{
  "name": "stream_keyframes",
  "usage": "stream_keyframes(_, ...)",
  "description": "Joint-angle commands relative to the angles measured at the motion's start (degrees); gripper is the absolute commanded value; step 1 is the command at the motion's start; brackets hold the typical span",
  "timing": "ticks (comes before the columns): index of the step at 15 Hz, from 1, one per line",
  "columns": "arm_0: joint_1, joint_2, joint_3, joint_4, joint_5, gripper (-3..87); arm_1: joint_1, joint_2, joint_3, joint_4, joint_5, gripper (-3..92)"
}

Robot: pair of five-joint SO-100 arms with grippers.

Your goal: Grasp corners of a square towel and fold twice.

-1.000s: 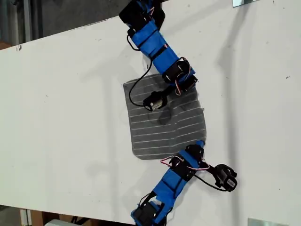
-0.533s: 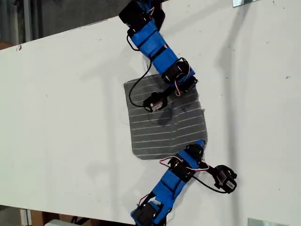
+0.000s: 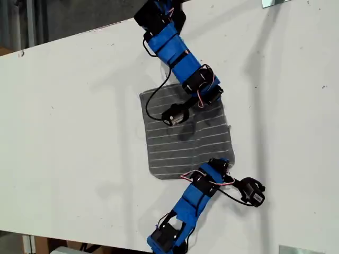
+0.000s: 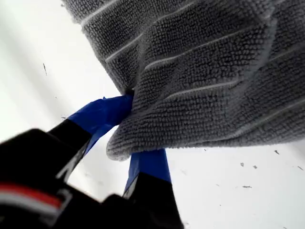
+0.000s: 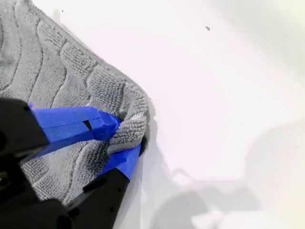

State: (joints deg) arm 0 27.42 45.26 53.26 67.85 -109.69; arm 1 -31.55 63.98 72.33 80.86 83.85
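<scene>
Grey terry with thin white stripes, the towel (image 3: 186, 135) lies spread near the middle of the white table (image 3: 79, 121) in the exterior view, flat except for some rumpling along the edge toward that view's right. Both grippers have closed on corners of that edge. My first gripper (image 4: 129, 138) has its blue-taped jaws pinched on a corner (image 4: 125, 143), the cloth bunching between them and lifting off the table. My second gripper (image 5: 125, 138) is likewise clamped on a corner (image 5: 133, 125), a small fold of pile squeezed between its jaws. In the exterior view one arm reaches in from the top over the towel's far right corner (image 3: 218, 103) and the other comes up from the bottom to the near right corner (image 3: 229, 159); I cannot say for certain from the wrist views which arm is which. The step in hand looks like the grasp before the first fold: two corners are secured and nothing is folded yet. The next move calls for lifting both corners together, carrying them across toward the opposite edge on the exterior view's left, keeping the held edge taut and level so the halves line up. Uneven lifting or a shallow pinch could let a corner slip out.
</scene>
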Motion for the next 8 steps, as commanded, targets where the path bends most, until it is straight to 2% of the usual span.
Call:
stream_keyframes(1,-0.8,3.2,-2.6,2.6,-0.7,-0.1,-0.8,1.1,-3.8,2.6,-0.2,-0.1)
stream_keyframes(5,0.5,13.1,-6.4,16.2,-2.3,-0.1,-0.7,4.2,-9.8,12.8,1.2,-0.1)
stream_keyframes(8,0.0,18.4,-7.6,19.9,0.6,-0.2,-0.3,7.7,-9.8,17.5,3.3,-0.1)
